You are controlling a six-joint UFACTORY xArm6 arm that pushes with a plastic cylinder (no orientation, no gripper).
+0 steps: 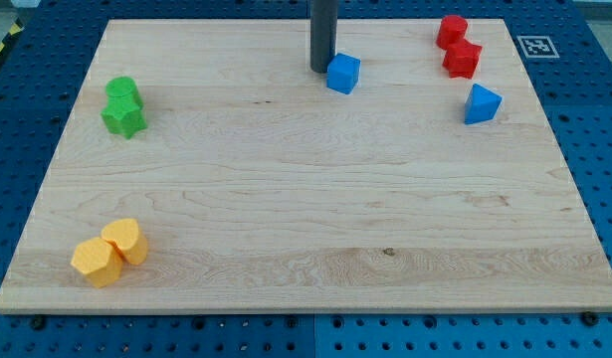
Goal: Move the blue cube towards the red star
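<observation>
Pale wood makes up the counter, a board lying on a blue pegboard with a fiducial tag past its top right corner. Places below are given from the blue cube, which sits near the view's top edge, a little right of centre.

Nearest the view's bottom, far down and left of the cube, two yellow blocks touch each other close to the bottom left corner, with only a narrow strip of board between them and the edges. A wide stretch of bare wood fills the middle and the whole bottom right.

Left of the cube and slightly lower, two green blocks touch, the lower one star-like, near the left edge.

Right of the cube and a bit lower lies one blue wedge-like block. Also right of the cube but slightly higher, the red star touches one other red block at the top edge. Bare wood separates the cube from the star.

Blue blocks number two, red two, green two, yellow two.

The cube is bright blue, slightly turned, its top face lighter. My tip stands just beside its left face; contact cannot be made out. This end effector is a plain rod, holding nothing.
</observation>
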